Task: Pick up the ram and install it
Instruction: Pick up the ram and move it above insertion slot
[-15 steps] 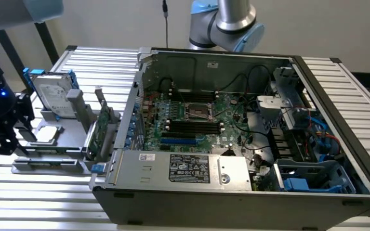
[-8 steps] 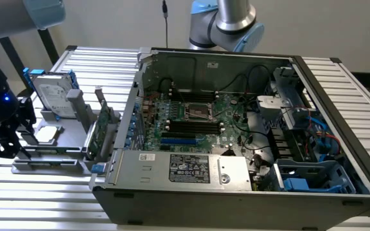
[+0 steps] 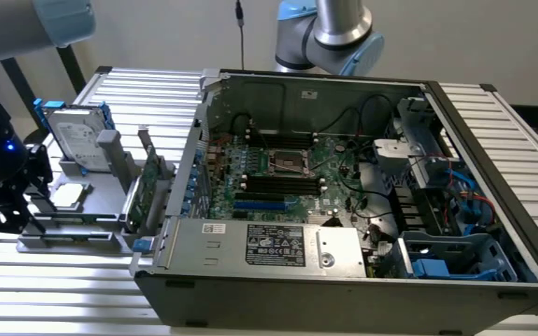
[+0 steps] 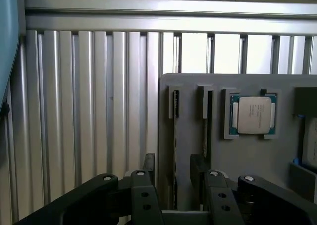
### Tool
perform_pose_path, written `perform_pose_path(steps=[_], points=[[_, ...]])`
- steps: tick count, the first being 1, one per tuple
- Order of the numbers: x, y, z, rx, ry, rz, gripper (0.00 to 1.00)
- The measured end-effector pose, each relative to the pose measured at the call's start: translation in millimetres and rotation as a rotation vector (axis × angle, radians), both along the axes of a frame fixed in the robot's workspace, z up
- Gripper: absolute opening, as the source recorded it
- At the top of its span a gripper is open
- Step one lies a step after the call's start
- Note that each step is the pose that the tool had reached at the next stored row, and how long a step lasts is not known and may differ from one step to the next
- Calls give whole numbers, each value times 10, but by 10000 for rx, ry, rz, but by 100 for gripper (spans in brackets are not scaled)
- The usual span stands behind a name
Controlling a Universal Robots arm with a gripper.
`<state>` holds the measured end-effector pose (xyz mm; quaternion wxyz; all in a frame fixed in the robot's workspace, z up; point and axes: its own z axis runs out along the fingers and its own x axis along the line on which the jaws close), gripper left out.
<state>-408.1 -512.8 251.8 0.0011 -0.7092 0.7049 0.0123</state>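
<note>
We judge the task to be at its very start: the ram (image 4: 175,136) is not yet picked up, and nothing of the installing shows as done. It sits in a narrow slot of the grey holder (image 4: 190,116), which lies on the ribbed aluminium table (image 4: 89,111) outside the open computer case (image 3: 344,210). In the exterior view the black memory slots (image 3: 283,183) on the board look empty to us, so the whole of the carrying and seating is left. The gripper (image 4: 173,168) hangs right over the holder with its jaws partly open and nothing between them but air and the stick below. One finger stands on each side of the ram's slot, and we cannot tell whether either touches anything. The ram stands on its long edge, so we see only its thin upper edge (a faint green line, with no chips to be made out). Its long axis lies level and runs along the slot, parallel to the table's ribs and crosswise to the line on which the jaws would close. A second slot just beside it may hold another stick; we cannot say. A processor (image 4: 253,115) rests in its own recess of the holder, well apart from the jaws.
</note>
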Motion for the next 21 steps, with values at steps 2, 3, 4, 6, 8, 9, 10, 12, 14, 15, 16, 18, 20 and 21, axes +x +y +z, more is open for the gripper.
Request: perform_pose_path(steps=[2, 3, 4, 6, 8, 9, 10, 12, 14, 15, 16, 18, 20, 21], points=[[0, -8, -19, 2, -1, 3, 42], [0, -11, -27, 2, 0, 4, 42], [0, -15, -37, 2, 1, 6, 42], [-1, -18, -65, 7, -1, 8, 42], [-1, -18, -95, 7, 0, 10, 42], [0, -19, -112, 8, 0, 11, 42], [0, -19, -129, 8, 0, 11, 42], [2, -19, -164, 8, 0, 13, 42], [5, -19, -198, 9, 1, 17, 42], [6, -19, -212, 11, 0, 21, 42], [8, -19, -226, 13, 0, 26, 42], [13, -19, -247, 27, -1, 39, 42], [19, -19, -265, 50, 0, 56, 42], [21, -19, -273, 61, 0, 65, 42]])
